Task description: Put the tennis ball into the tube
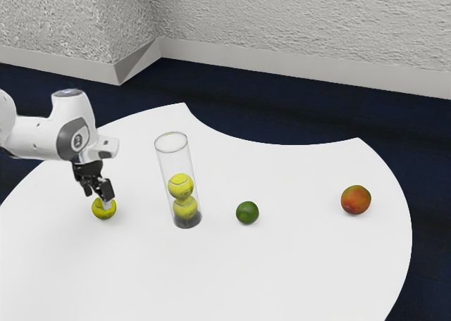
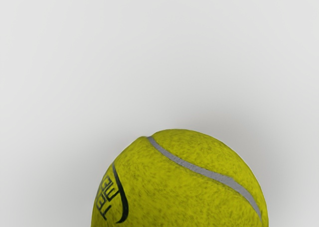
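Observation:
In the exterior view my gripper is directly over the loose yellow tennis ball, at the left part of the table, overlapping the ball's upper part. Whether it grips the ball cannot be made out. The ball looms large at the wrist view's lower edge, with a grey seam and dark lettering. To the exterior view's right of it, a clear tube stands upright with its mouth up, two yellow balls stacked inside near a dark base.
A green lime lies to the exterior view's right of the tube, and a red-orange fruit lies farther right. The white table has a curved cut-out along its far edge.

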